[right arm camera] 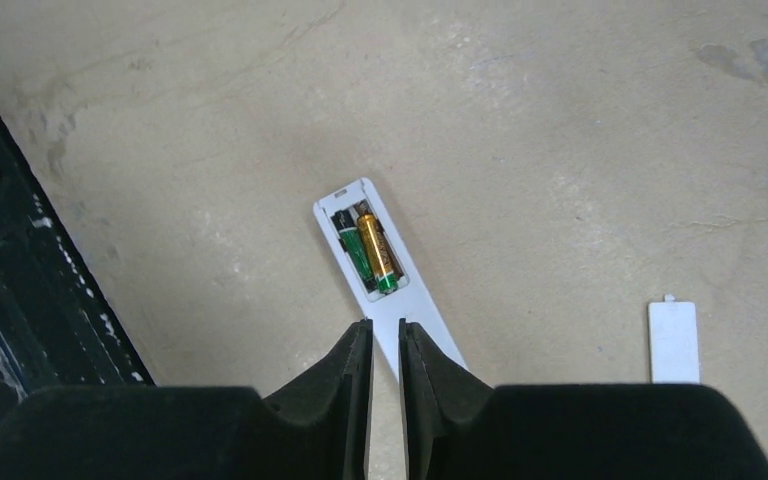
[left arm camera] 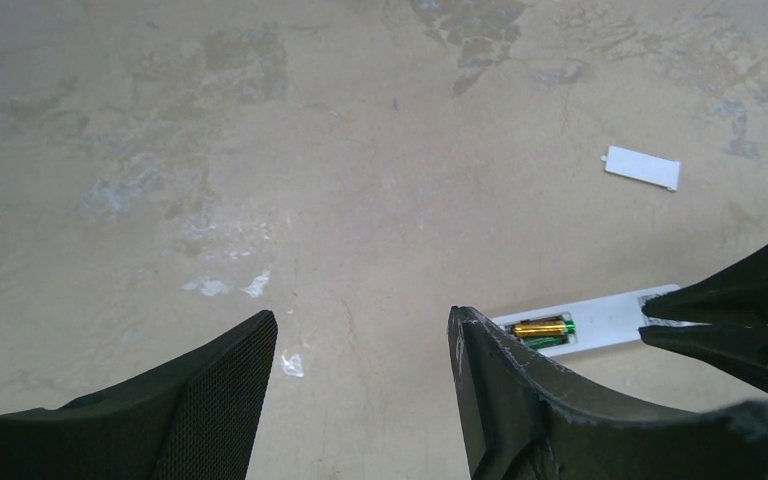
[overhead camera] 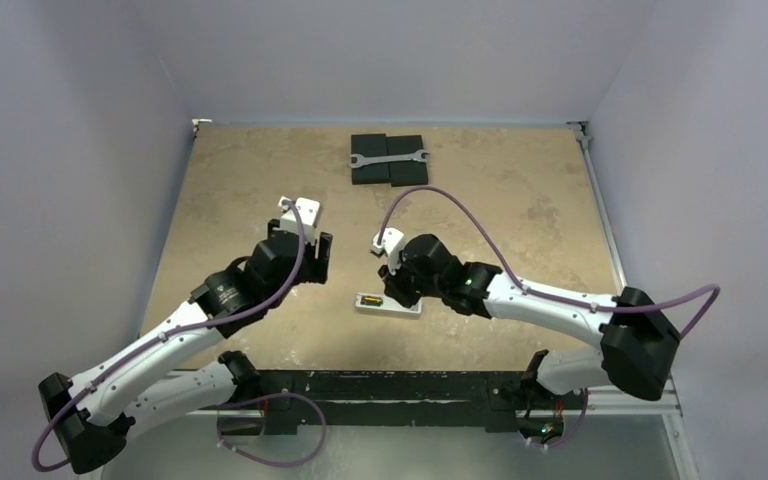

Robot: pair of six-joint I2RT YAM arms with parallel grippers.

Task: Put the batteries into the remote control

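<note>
Right hand [right arm camera: 382, 325] is being held almost closed, a thin slit showing between its fingers and nothing gripped, over the plain end of the remote control [right arm camera: 345, 200]; contact cannot be judged. On the counter [right arm camera: 560, 150] the remote is being shown back up, the green battery [right arm camera: 352, 250] lying in its open compartment and the gold battery askew there, not yet seated. Left hand [left arm camera: 363, 315] is being held wide open and empty nearby.
</note>
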